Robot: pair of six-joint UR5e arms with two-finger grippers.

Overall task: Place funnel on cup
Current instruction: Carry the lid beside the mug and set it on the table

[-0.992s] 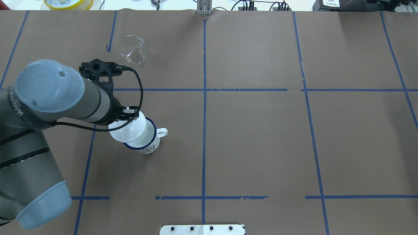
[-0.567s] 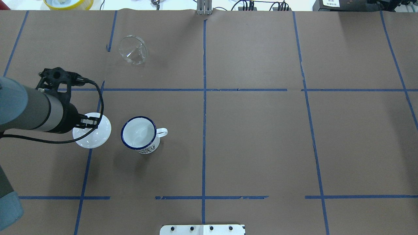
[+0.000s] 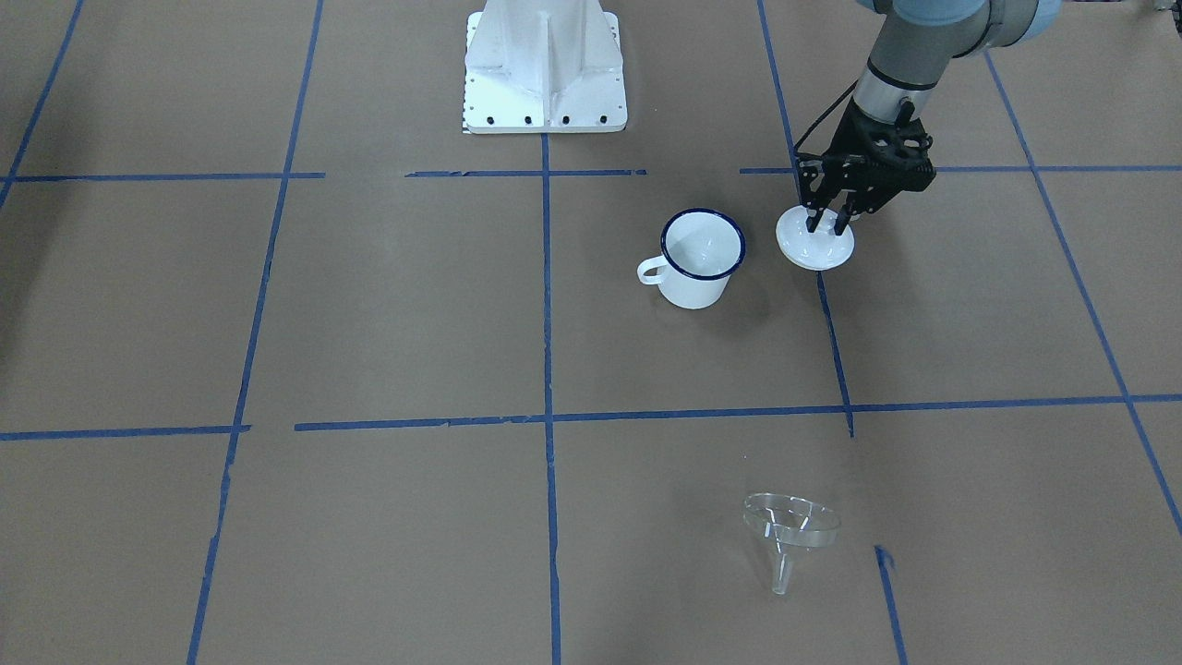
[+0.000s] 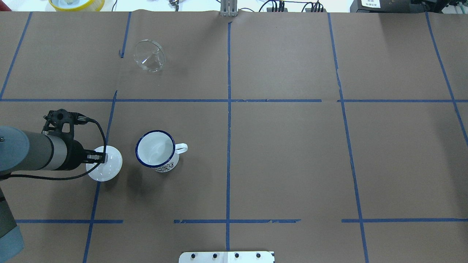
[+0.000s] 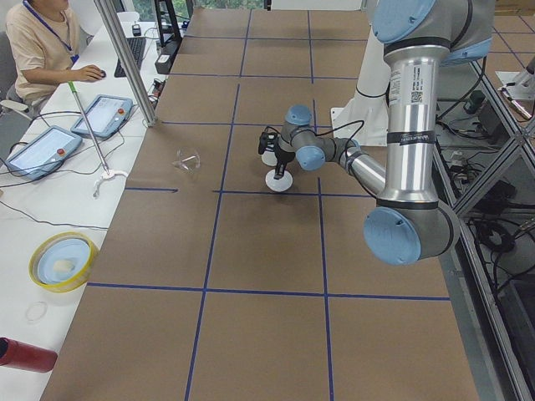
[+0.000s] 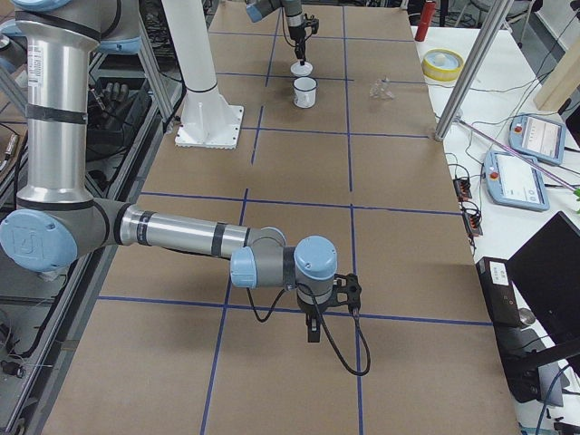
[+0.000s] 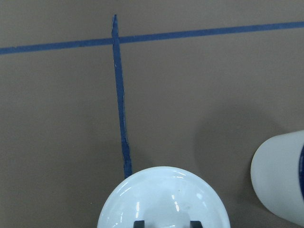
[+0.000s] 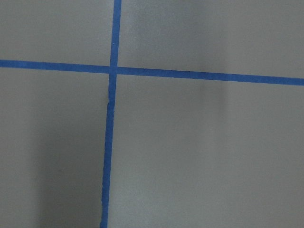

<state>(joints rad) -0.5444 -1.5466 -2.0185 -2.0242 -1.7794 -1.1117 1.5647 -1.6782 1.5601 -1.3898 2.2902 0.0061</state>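
Robot base plate (image 4: 226, 256): white, bolted down at the near edge of the table (image 4: 292, 164), on the centre tape line.

Left gripper (image 4: 101, 157): over the left side of the table, pointing down, fingers (image 7: 139, 223) closed either side of the knob of the lid (image 4: 108, 168). Knob itself hidden in the wrist view; only two dark fingertips at the bottom edge there.

Lid: round, white, glossy, dome side up, held in the air above the brown paper. Sits over a blue tape line (image 7: 121, 118), just left of the cup and apart from it.

Cup (image 4: 156, 153): white enamel with a dark blue rim, upright and uncovered, interior showing. Loop handle pointing right. Dark print low on the near wall. Left of the centre line.

Right gripper (image 6: 313, 333): well apart from everything else, at the right end of the table, pointing down well above the table, near a crossing of tape lines. Seen only from the side camera, so cannot tell whether open or closed.

Funnel (image 4: 148, 55): clear, lying tipped over on the paper at the far left of the table, well beyond the cup. Wide rim tilted up, narrow spout pointing toward the far edge. Touched by neither arm.
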